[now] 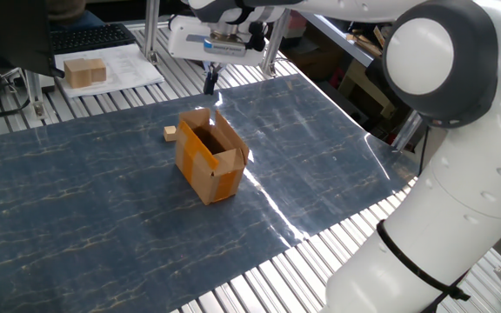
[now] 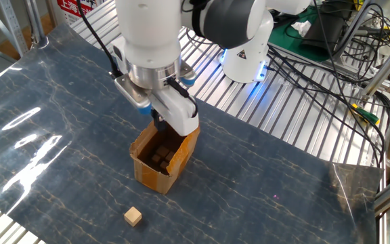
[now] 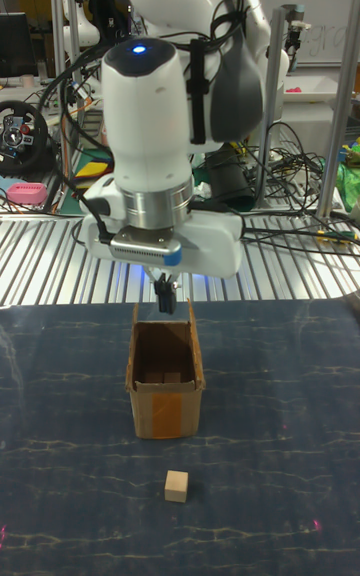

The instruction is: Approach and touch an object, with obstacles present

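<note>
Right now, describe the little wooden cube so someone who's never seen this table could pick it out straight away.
Start at the dark blue marbled mat and find the open orange-brown cardboard box standing near its middle. On the box's far side from the robot's base, apart from it, the tiny wooden cube sits alone on the mat. It is pale tan and far smaller than the box, and unlike the larger tan block, it lies on the mat, not on white paper.

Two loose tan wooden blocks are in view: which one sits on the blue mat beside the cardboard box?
The tiny cube, just beyond the cardboard box. The larger block rests on white paper off the mat.
</note>
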`<state>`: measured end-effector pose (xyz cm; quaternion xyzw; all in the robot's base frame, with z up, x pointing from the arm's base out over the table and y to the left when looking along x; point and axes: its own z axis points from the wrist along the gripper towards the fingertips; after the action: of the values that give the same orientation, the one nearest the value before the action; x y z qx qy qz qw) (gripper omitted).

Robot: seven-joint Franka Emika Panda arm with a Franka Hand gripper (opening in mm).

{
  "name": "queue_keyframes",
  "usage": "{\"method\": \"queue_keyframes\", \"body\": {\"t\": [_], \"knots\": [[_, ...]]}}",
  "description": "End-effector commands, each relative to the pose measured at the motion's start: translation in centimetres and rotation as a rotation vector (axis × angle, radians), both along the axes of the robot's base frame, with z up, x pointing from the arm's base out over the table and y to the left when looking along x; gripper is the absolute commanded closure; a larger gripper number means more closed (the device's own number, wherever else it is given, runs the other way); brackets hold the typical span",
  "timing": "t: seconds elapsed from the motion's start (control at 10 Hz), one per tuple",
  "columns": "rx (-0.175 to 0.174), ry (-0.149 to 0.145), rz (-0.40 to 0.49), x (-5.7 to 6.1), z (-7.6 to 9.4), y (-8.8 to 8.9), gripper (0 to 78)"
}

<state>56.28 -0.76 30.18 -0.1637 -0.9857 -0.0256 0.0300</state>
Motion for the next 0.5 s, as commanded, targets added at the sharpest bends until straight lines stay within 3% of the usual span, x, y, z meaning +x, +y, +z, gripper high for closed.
{"method": "queue_keyframes", "body": {"t": [0.1, 0.3, 0.5], "knots": [[0.004, -0.002, 0.015, 1.5, -0.4, -1.0, 77.6], [0.002, -0.003, 0.027, 2.3, -1.1, -1.3, 77.6], [-0.002, -0.002, 0.047, 4.3, -2.7, -2.4, 77.6]]}}
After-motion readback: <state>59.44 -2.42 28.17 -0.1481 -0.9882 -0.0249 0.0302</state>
